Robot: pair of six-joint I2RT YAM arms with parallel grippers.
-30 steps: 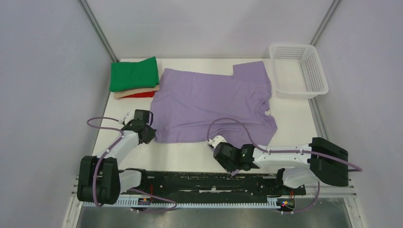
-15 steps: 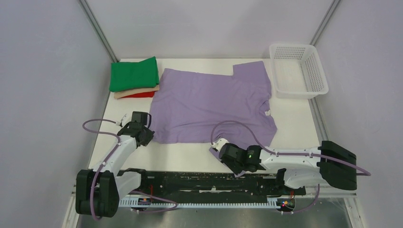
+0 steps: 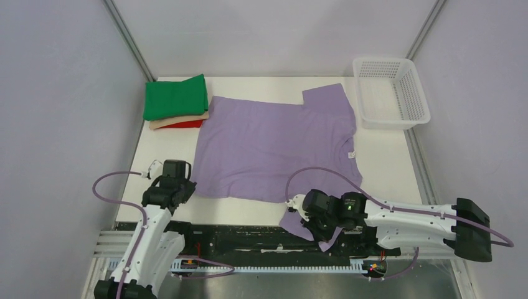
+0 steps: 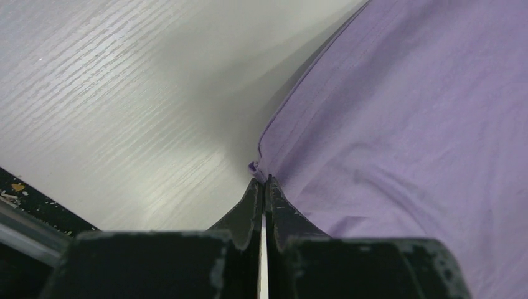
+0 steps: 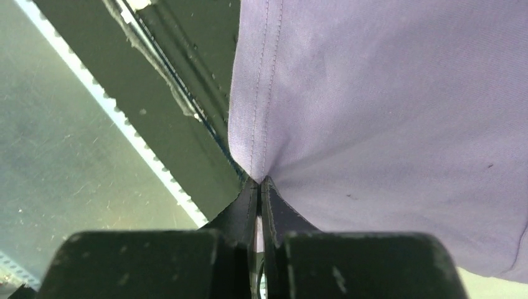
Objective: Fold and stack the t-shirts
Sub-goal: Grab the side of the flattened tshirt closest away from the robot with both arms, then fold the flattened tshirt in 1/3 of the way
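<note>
Right end effector (image 5: 260,182): at 5 o'clock, past the near edge of the worktop (image 3: 386,165); fingers pressed together, pinching a stitched sleeve hem of the purple shirt (image 3: 274,143). That sleeve drapes over the black rail (image 3: 249,237).
Left end effector (image 4: 261,182): at 7 o'clock, low over the worktop; fingers nipped tight on the purple shirt's near-left hem corner.
Shirt layout: spread flat across the middle of the worktop, bottom hem toward 9 o'clock, neck toward 3 o'clock, second sleeve pointing to 1 o'clock; light wrinkles along the near side.
Neck label (image 3: 352,154): small, white, at the collar.
Folded stack: in the 10 o'clock corner; green shirt (image 3: 175,96) on top, beige shirt (image 3: 167,121) beneath, red shirt (image 3: 187,124) lowest. Just beside the purple shirt's far-left corner; whether they touch cannot be told.
Basket (image 3: 386,60): white mesh, upright, in the 2 o'clock corner, near the far sleeve but apart from it.
</note>
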